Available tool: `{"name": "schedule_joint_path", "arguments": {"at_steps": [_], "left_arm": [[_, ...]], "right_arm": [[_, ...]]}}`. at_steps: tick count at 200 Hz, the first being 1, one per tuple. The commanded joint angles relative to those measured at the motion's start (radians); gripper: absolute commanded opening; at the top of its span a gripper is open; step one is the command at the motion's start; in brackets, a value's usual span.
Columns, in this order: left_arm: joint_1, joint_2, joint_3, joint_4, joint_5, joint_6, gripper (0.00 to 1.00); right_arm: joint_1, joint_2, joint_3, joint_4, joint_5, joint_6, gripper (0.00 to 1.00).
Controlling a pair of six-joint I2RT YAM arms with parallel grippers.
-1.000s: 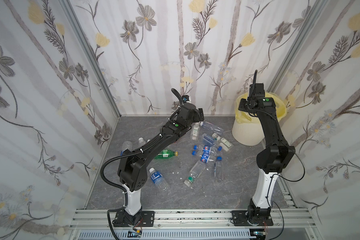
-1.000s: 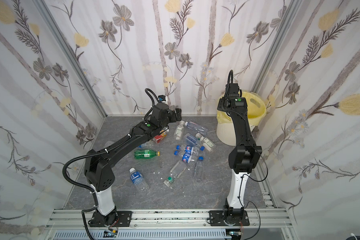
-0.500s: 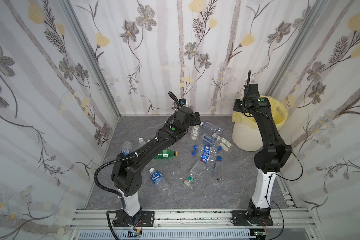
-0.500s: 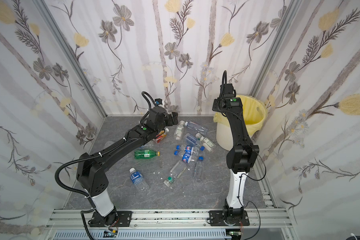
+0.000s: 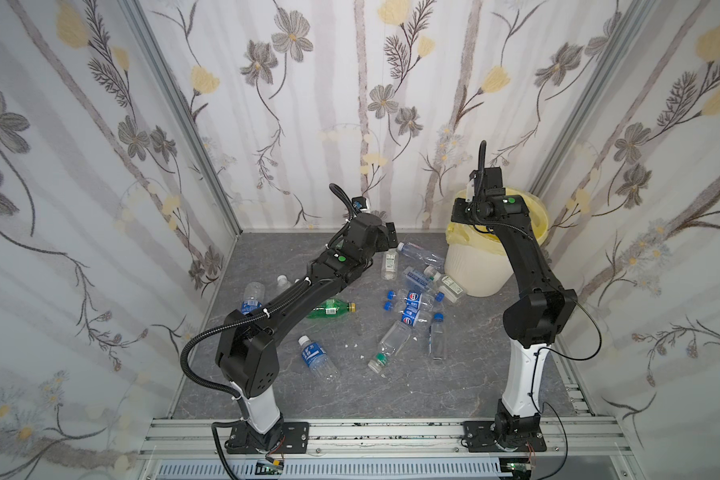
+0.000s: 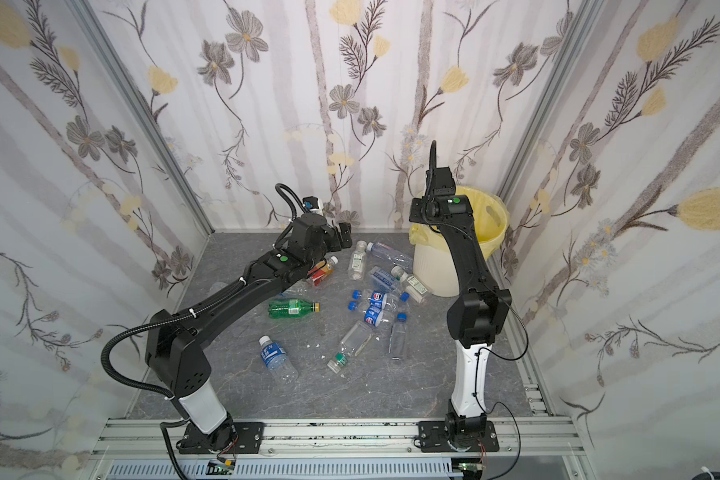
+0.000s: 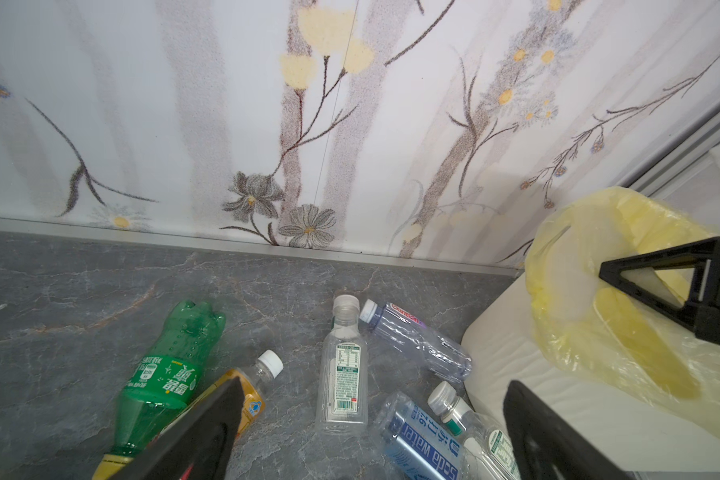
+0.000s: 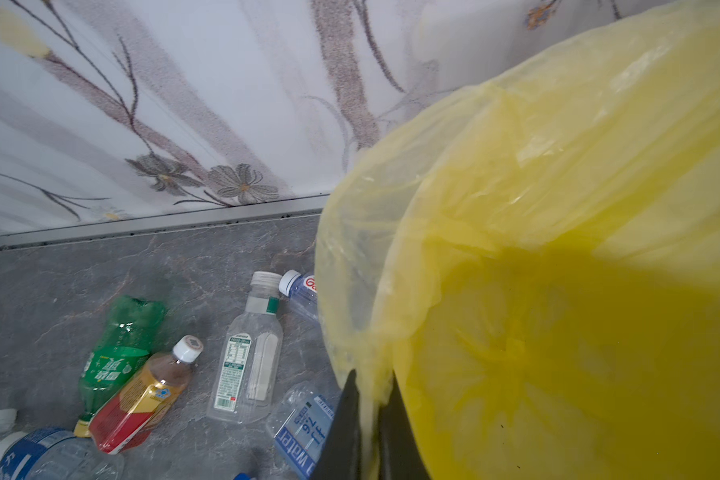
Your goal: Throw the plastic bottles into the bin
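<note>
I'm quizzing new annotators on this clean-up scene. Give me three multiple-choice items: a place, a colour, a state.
1. Where does the bin stand? A) far corner, right arm's side B) near edge, left arm's side C) centre of the floor
2. What colour is the bag lining it? A) black B) blue C) yellow
3. How is the left gripper? A) shut on a green bottle B) open, empty C) shut on the bin's rim
Answers: 1 A, it sits by the back wall beside the right arm; 2 C, yellow film drapes its rim; 3 B, its fingers stand wide apart above lying bottles.
</note>
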Motion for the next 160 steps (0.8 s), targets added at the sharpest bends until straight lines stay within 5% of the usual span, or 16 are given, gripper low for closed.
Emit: {"name": "schedule_joint_path", "arguments": {"at_steps": [1,31,96,160], "left_arm": [[0.032,-0.031,-0.044,0.007,0.016,-0.14,1.0],[0.049,-0.073,-0.102,0.007,0.02,-0.126,1.0],[0.057,-0.159,-0.184,0.007,-0.16,-0.095,1.0],[0.108,-0.222,-0.267,0.007,-0.033,-0.202,1.0]], "right_arm": [[0.028,0.014,0.003,0.054,-0.117,0.072,0.0],[0.058,0.017,0.003,0.059,-0.123,0.08,0.0],[0.117,0.029,0.003,0.05,-0.121,0.082,0.04],[0.127,0.022,0.003,0.027,-0.094,0.094,0.13]]}}
